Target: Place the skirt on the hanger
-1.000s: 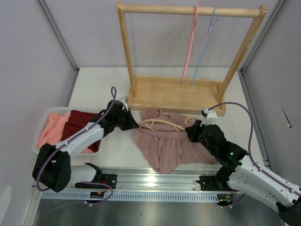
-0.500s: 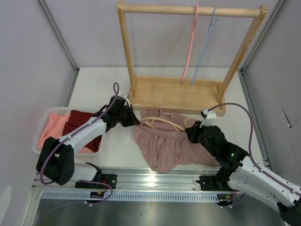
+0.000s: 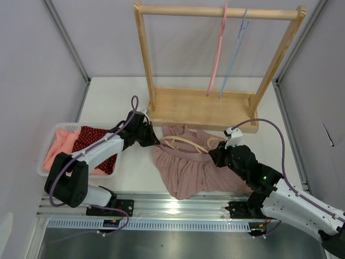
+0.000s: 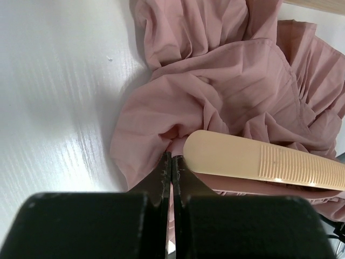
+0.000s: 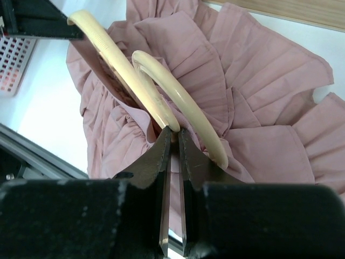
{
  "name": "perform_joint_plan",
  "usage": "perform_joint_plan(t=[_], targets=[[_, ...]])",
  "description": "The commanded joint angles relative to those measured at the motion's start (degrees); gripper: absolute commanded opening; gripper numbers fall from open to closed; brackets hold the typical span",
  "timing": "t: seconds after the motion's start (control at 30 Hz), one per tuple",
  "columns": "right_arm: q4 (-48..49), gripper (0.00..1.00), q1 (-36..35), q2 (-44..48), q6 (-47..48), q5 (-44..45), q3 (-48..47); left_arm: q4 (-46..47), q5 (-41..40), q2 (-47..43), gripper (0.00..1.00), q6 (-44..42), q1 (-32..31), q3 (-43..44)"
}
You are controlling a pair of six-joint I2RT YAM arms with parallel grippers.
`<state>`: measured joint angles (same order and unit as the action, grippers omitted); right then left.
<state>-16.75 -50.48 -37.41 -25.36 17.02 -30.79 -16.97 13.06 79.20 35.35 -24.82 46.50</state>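
Left wrist, left gripper [image 4: 171, 156] clenching pleated pink skirt [image 4: 232, 81], right gripper [image 5: 173, 130] pinching it beside curved cream hanger [image 5: 118, 59]

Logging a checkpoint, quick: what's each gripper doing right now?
Left gripper: closed, pinching the skirt edge.
Right gripper: closed at the hanger; exact grip cannot be told.

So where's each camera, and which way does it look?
Top external: above and behind, looking down at the wooden rack; left arm and right arm show.
Left wrist: on the left arm, facing the pink pleated skirt; left end effector shows.
Right wrist: on the right arm, facing the cream plastic hanger; right end effector shows.
Both wrist views share skirt and hanger.
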Motion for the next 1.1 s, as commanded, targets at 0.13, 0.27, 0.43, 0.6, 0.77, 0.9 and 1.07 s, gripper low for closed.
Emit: perform_joint_plan(t=[0.13,0.27,0.43,0.6,0.77,0.9,1.07], targets=[[0.8,0.00,-2.1,-1.0,3.7,-0.2,-0.8,0.9,-4.4,0.7,0.00,-2.0,1.4,0.3],[0.1,0.00,-3.7,-1.6,4.1,-1.5,-1.1,-0.3,-6.1,1.7,0.00,-1.8,2.1,1.2],[-4.4,0.03,-3.9,-9.6,0.6,2.7,-4.3,0.7,-5.8,0.5,0.00,-1.2,1.0,-1.3],[-6.1,0.43,-3.9,-15.1,-2.9,5.6,-7.3,2.5,-6.6,-1.2,0.00,0.3,-1.0,-5.5],[-6.2,0.54,-3.9,-16.4,-5.7,6.7,-11.7,3.7,-6.6,-0.6,0.00,1.3,-2.5,-6.9],[-6.6,0.55,-0.2,-24.8,-7.6,6.5,-17.3,5.5,-6.6,-0.4,0.00,2.3,-3.5,-8.4],[-2.3,0.53,2.9,-37.4,-8.2,4.0,-21.3,6.5,-6.3,-0.2,0.00,2.6,-3.7,-9.3]])
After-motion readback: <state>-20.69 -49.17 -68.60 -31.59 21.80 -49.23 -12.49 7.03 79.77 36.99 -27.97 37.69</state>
